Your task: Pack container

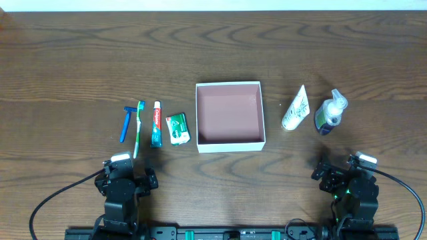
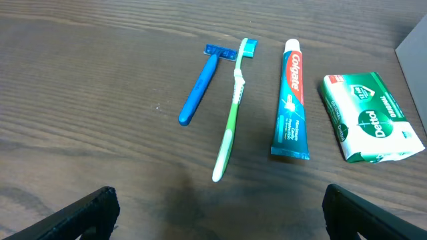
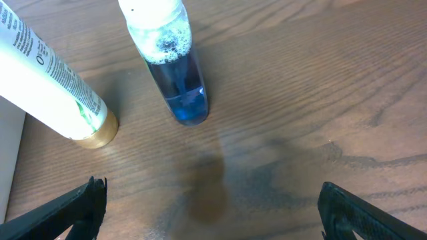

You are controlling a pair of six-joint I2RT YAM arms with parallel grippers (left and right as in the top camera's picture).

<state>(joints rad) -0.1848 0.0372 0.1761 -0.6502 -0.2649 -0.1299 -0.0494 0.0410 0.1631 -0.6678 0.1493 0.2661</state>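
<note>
The container (image 1: 230, 142), a shallow white box with a pinkish-brown inside, sits empty at the table's middle. Left of it lie a blue razor (image 1: 125, 124), a green toothbrush (image 1: 138, 129), a toothpaste tube (image 1: 156, 124) and a green soap packet (image 1: 177, 128); all four show in the left wrist view, razor (image 2: 199, 85), toothbrush (image 2: 231, 113), toothpaste (image 2: 291, 100), soap (image 2: 370, 117). Right of it lie a white tube (image 1: 295, 109) (image 3: 50, 73) and a clear bottle with blue liquid (image 1: 330, 113) (image 3: 170, 63). My left gripper (image 2: 217, 217) and right gripper (image 3: 212, 213) are open and empty, near the front edge.
The wooden table (image 1: 80, 60) stretches back to a pale strip at the far edge. The box's white wall shows at the right edge of the left wrist view (image 2: 415, 50). Cables run from both wrists at the front.
</note>
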